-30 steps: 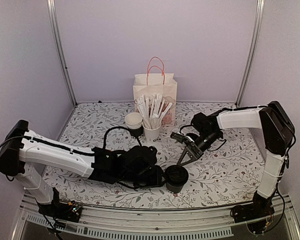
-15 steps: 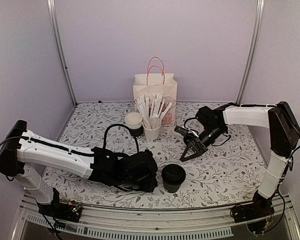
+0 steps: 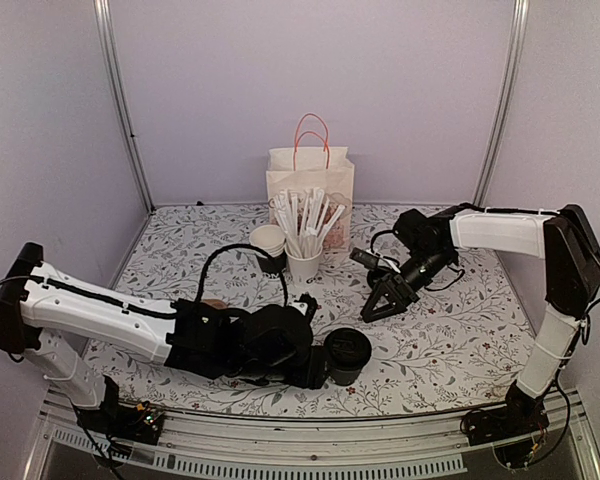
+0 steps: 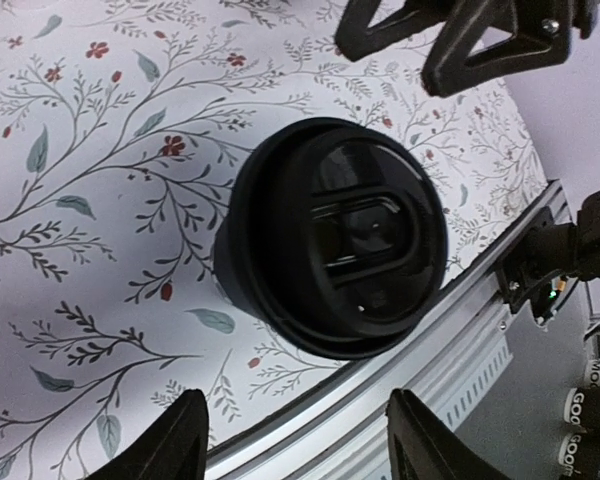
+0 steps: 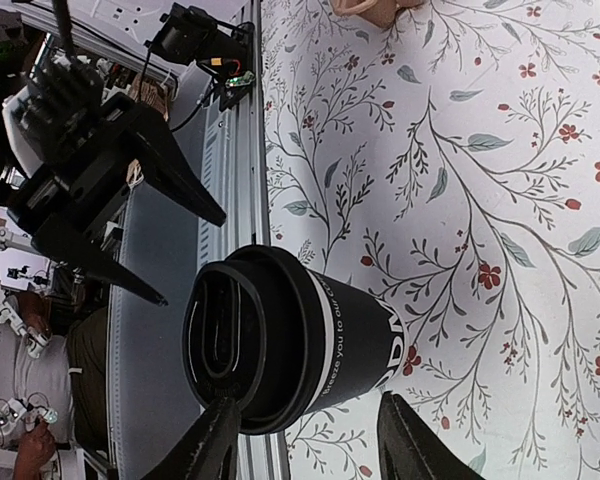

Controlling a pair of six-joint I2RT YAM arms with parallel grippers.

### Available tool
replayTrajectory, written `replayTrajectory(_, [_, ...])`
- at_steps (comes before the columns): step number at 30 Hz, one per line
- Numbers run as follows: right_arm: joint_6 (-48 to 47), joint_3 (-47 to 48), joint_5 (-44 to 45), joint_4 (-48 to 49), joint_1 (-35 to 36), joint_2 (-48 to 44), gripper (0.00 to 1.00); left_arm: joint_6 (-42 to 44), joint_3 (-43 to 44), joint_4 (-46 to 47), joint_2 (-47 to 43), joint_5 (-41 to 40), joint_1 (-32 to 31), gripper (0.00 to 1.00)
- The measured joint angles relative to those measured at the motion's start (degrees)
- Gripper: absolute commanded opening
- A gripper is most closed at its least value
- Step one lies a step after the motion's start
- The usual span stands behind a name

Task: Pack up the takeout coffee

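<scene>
From right wrist alone: cup [image 5: 300, 340] lettering [image 5: 388, 360]

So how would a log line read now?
coffee cup: lidded, upright, on table | left gripper: open beside it | right gripper: open, apart

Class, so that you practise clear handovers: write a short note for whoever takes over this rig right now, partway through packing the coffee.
Left gripper: open, empty, right next to the coffee cup but not touching it.
Right gripper: open, empty, above the table, farther back than the cup.
Coffee cup: upright near the front edge, lid on.
Paper bag: standing at the back, behind the cup of sticks.
Done: lid fitted.
Left: grip the cup, carry it to the bag and set it inside.
</scene>
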Motion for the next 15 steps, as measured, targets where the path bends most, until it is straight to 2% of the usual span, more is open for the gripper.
replayTrajectory(5, [-1.68, 0.0, -0.42, 0.04, 0.0, 0.02, 0.5, 1.07, 0.07, 4.37, 1.09, 1.4, 0.09, 0.63])
replayTrajectory(15, [-4.63, -2.29, -2.43, -0.66, 1.33, 0.02, 0.49, 1.79, 0.15, 6.36, 3.26, 2.03, 3.37, 0.62])
